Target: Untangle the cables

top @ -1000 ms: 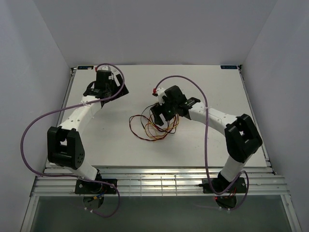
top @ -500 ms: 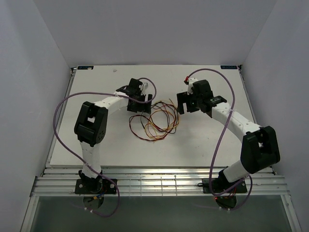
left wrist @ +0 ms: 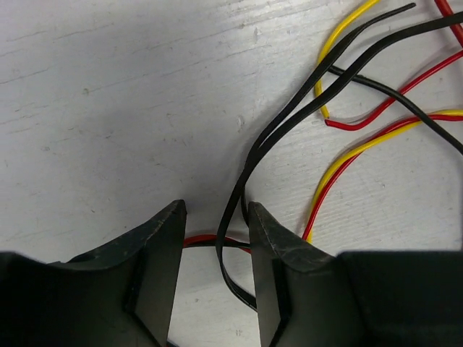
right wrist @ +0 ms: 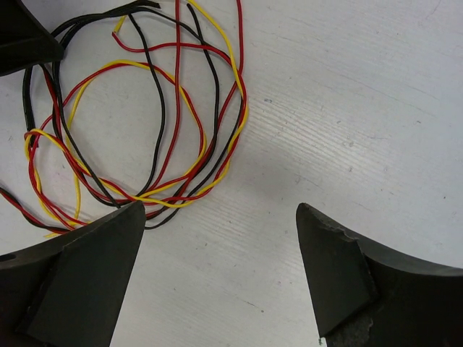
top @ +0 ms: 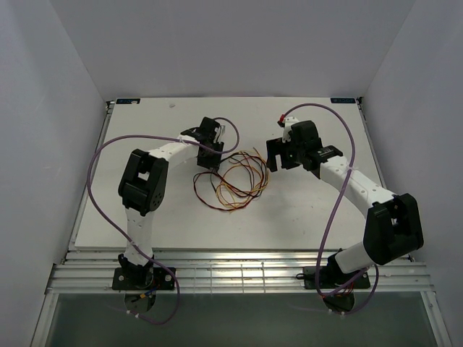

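The left arm [top: 147, 181] has swung in from the far-left corner; the right has backed off toward 2 o'clock. The cables [top: 230, 182] lie on the surface [top: 311, 217] in one tangled loop, none separated yet. At their 11 o'clock edge the left gripper [left wrist: 215, 217] straddles black strands [left wrist: 233, 206], unclamped; the right gripper [right wrist: 219, 217] gapes wide, empty.

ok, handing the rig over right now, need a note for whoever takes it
Left gripper: open, down at the tangle's edge, a black cable running between its jaws, not clamped.
Right gripper: open, empty, over bare table beside the tangle.
Cables: red, yellow and black, one looped tangle mid-table between the arms.
Done: nothing separated yet.
Left: grip a strand, draw it clear, repeat for each.
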{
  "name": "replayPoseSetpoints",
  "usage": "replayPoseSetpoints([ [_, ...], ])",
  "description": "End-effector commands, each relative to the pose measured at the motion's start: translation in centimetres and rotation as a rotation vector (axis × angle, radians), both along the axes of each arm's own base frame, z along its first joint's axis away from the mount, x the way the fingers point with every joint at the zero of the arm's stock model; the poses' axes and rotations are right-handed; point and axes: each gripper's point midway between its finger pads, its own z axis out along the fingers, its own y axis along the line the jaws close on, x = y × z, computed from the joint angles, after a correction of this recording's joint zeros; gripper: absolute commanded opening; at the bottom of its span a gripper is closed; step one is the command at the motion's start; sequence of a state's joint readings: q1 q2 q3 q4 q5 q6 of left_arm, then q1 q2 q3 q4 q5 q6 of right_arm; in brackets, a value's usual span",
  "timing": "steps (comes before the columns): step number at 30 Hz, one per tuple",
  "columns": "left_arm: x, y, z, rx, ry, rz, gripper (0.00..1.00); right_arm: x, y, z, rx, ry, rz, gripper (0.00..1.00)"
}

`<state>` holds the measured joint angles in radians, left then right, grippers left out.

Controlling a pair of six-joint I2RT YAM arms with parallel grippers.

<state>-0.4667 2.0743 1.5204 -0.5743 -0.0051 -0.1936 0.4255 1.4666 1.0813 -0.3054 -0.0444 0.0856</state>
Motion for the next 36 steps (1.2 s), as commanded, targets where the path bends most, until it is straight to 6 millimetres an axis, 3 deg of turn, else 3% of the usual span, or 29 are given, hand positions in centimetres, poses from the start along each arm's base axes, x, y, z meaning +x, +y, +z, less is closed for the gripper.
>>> replayPoseSetpoints([
  [1, 0.6, 0.1, 1.1, 0.001, -0.025, 0.003, 0.46, 0.4, 0.2, 1.3, 0.022, -0.053, 0.007, 0.9],
  [2, 0.4, 0.0, 1.0, -0.004, -0.019, -0.003, 0.34, 0.4, 0.2, 1.3, 0.02, -0.053, 0.009, 0.9],
  [4, 0.2, 0.0, 0.4, -0.003, -0.005, -0.004, 0.19, 0.4, 0.2, 1.3, 0.02, -0.055, 0.01, 0.9],
  [5, 0.1, 0.0, 0.1, -0.004, 0.0, 0.003, 0.04, 0.4, 0.1, 1.2, 0.018, -0.056, 0.01, 0.9],
  [6, -0.1, 0.0, -0.1, -0.007, 0.008, 0.001, 0.0, 0.4, 0.1, 1.2, 0.019, -0.059, 0.012, 0.9],
  [10, -0.3, -0.5, 0.4, -0.038, 0.012, 0.001, 0.0, 0.2, 0.4, 1.1, 0.031, -0.072, 0.033, 0.9],
  [13, 0.7, -0.8, 3.7, -0.072, -0.076, 0.014, 0.0, 0.1, 1.0, 1.2, 0.057, -0.09, 0.065, 0.9],
  [15, 1.8, -0.5, 7.6, -0.085, -0.182, 0.053, 0.0, 0.1, 1.2, 1.4, 0.069, -0.103, 0.072, 0.9],
  [16, 1.9, -0.8, 9.0, -0.102, -0.213, 0.051, 0.0, 0.2, 1.2, 1.6, 0.07, -0.111, 0.076, 0.9],
  [17, 1.9, -1.0, 11.8, -0.135, -0.27, 0.05, 0.0, 0.1, 1.3, 1.6, 0.074, -0.116, 0.084, 0.9],
  [20, 1.7, -2.2, 16.6, -0.216, -0.385, 0.027, 0.0, 0.0, 1.6, 1.8, 0.09, -0.141, 0.102, 0.9],
  [21, 1.2, -2.3, 19.0, -0.25, -0.433, 0.019, 0.0, 0.0, 1.7, 2.0, 0.097, -0.154, 0.104, 0.9],
  [25, -0.2, -3.6, 24.8, -0.353, -0.533, -0.039, 0.0, 0.0, 2.1, 2.3, 0.103, -0.181, 0.128, 0.9],
  [31, -3.0, -5.6, 32.6, -0.516, -0.647, -0.186, 0.0, 0.2, 3.3, 3.2, 0.135, -0.225, 0.164, 0.9],
  [36, -5.0, -6.2, 38.3, -0.61, -0.751, -0.271, 0.0, 0.6, 5.1, 5.3, 0.201, -0.29, 0.21, 0.9],
])
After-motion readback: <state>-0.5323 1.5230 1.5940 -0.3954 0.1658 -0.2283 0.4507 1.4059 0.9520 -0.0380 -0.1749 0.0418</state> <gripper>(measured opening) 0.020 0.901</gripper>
